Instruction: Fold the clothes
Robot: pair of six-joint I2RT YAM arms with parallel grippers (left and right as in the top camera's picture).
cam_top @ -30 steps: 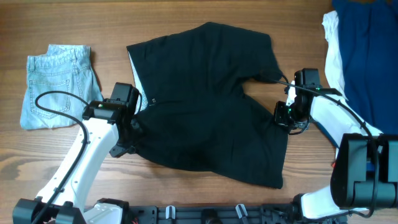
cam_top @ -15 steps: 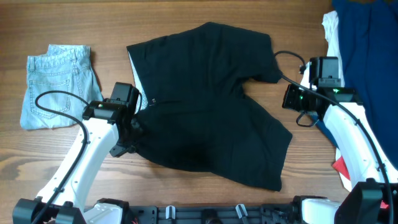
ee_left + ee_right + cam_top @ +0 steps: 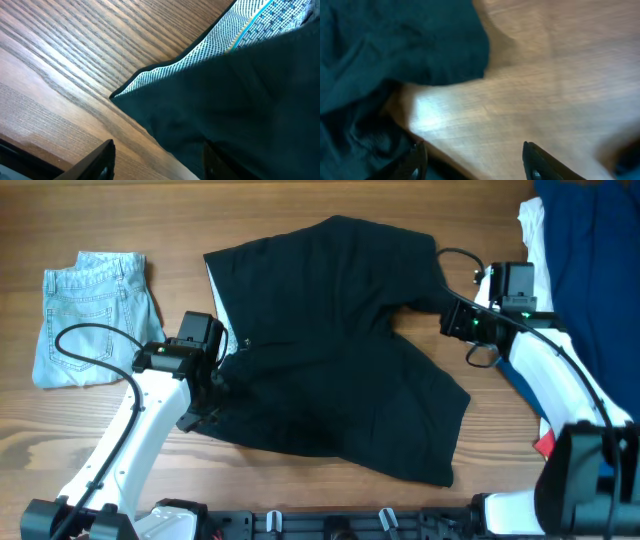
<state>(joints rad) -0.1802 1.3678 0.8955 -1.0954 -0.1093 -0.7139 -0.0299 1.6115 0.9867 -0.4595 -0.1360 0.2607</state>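
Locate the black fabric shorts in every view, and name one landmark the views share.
Overhead: black fabric shorts spread across the centre.
Left wrist: the shorts fill the right and lower part, with pale mesh lining along their edge.
Right wrist: the shorts lie upper left, blurred.
Shared landmark: the wooden table beside the shorts' edge.

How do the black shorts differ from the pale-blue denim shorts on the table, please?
The black shorts lie spread open and rumpled in the middle; the denim shorts lie folded compactly at the left. The black pair covers far more table than the denim pair. Both rest on the wooden table.
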